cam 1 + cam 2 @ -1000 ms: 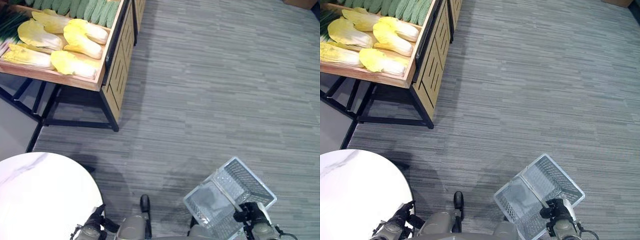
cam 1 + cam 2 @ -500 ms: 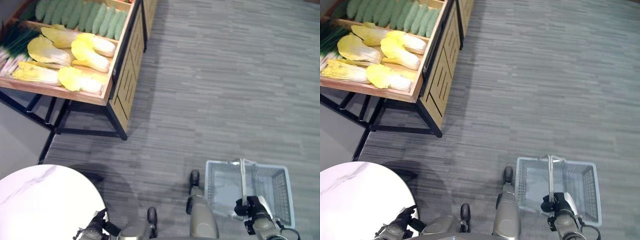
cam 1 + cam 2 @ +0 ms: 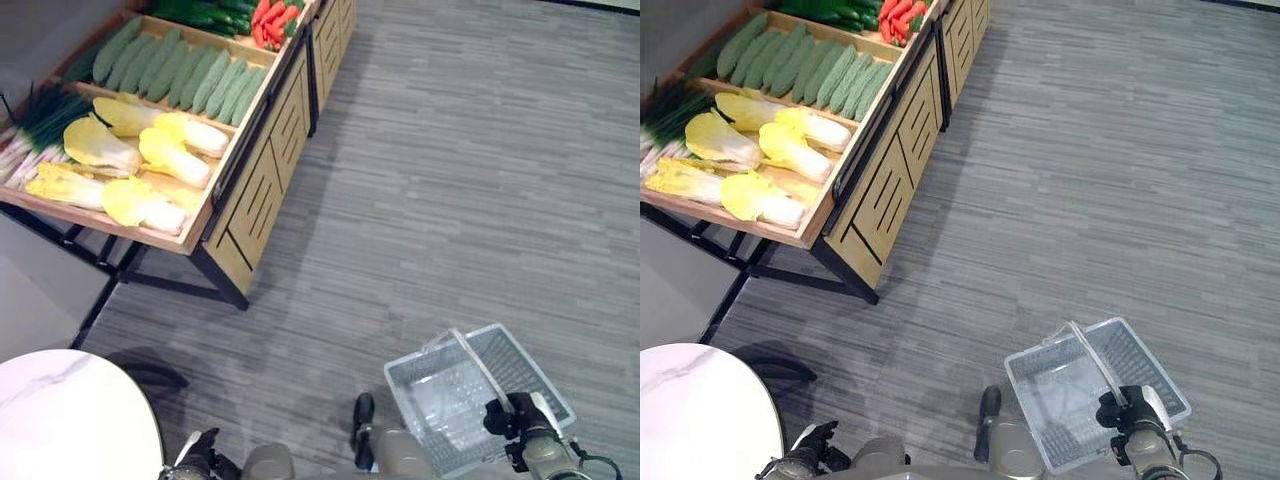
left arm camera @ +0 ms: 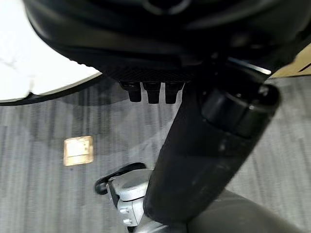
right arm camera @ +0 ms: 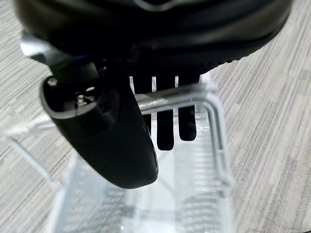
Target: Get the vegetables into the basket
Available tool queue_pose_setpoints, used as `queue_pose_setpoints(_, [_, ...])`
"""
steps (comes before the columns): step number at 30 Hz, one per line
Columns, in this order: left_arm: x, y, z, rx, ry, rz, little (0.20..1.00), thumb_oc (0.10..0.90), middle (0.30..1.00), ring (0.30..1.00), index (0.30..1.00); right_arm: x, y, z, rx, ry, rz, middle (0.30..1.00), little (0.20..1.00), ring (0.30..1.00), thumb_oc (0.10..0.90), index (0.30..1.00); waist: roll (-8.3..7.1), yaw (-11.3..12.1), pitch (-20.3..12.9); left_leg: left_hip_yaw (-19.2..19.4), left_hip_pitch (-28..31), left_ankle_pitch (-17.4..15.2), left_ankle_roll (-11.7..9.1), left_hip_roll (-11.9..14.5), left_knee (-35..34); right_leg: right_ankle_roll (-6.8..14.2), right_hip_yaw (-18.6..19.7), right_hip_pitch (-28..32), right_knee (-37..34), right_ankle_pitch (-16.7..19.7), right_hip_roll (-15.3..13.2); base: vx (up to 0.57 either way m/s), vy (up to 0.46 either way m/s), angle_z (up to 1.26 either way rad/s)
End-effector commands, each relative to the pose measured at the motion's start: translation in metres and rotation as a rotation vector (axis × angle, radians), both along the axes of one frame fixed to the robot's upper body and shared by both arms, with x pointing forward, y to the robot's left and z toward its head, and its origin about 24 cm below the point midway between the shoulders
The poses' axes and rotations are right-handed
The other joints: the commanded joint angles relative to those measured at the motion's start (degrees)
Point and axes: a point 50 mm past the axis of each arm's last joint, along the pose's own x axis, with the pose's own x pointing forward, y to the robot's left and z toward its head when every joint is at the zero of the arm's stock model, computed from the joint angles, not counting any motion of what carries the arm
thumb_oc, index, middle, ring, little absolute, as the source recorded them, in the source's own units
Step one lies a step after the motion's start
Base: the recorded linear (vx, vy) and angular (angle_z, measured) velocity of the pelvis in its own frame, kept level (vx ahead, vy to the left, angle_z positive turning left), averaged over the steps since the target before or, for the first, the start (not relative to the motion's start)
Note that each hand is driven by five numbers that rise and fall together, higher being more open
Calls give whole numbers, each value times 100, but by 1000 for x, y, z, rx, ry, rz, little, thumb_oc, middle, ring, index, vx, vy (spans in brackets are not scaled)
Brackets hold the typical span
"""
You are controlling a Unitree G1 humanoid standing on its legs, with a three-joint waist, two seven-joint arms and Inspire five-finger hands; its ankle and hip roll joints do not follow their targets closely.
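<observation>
Apparently, basket (image 3: 447, 395) handle in right hand (image 3: 513, 417).

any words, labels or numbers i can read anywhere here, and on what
None can be read.
Small tan square on the floor: may be a label or sticker, no print can be made out.
Basket, held by the right hand: no tag shows.
Vegetable stand: no price signs visible.

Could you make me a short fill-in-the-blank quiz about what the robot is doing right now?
1. The right hand grips the basket by its ____.
2. The inside of the basket is ____.
3. The yellow cabbages lie on a wooden ____.
4. The white round table is on the robot's ____ side.

Missing words: handle; empty; stand; left
</observation>
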Motion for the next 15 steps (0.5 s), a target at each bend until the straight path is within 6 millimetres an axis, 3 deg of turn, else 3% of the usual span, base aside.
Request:
queue_pose_setpoints(1, [12, -12, 1, -28, -46, -22, 1000, 900, 1000, 1000, 1000, -3, -42, 28, -142, -70, -70, 300, 300, 300, 400, 300, 10, 32, 88, 251, -772, 870, 464, -193, -1102, 821, 364, -120, 537, -8, -333, 194, -1, 27])
queue_pose_setpoints(5, [10, -10, 0, -16, -42, -15, 1000, 900, 1000, 1000, 1000, -5, -37, 23, -143, -52, -54, 300, 300, 300, 400, 300, 114, 263, 80, 46, -1333, 1556, 388, -190, -1861, 808, 574, 337, 306, -158, -111, 250, 27, -15])
queue_pose_setpoints(8, [2, -6, -1, -2, -21, -8, 1000, 900, 1000, 1000, 1000, -7, -33, 20, -136, -42, -41, 300, 300, 300, 400, 300, 103, 380, 78, -24, -1391, 1713, 347, -181, -2219, 797, 777, 628, 263, -316, -29, 340, 84, -54])
queue_pose_setpoints(9, [-7, -2, -2, 4, 9, 1, 1000, 900, 1000, 1000, 1000, -10, -28, 16, -116, -25, -28, 300, 300, 300, 400, 300, 101, 408, -18, 37, -1316, 1681, 396, -113, -2207, 844, 944, 848, 287, -524, 9, 496, 177, -37])
queue_pose_setpoints(11, [-7, -2, -2, 9, 13, -11, 1000, 900, 1000, 1000, 1000, -16, -26, 12, -107, -9, -37, 300, 300, 300, 400, 300, 49, 415, -48, 160, -1263, 1737, 431, -129, -2123, 858, 946, 980, 300, -562, -65, 351, 194, -55])
queue_pose_setpoints(15, [-7, 1, -1, 13, 9, -25, 1000, 900, 1000, 1000, 1000, -14, -17, 7, -83, -3, -30, 300, 300, 300, 400, 300, -165, 423, -135, 410, -1215, 1378, 687, -342, -1815, 1103, 1115, 977, 532, -277, -394, 258, 228, -43])
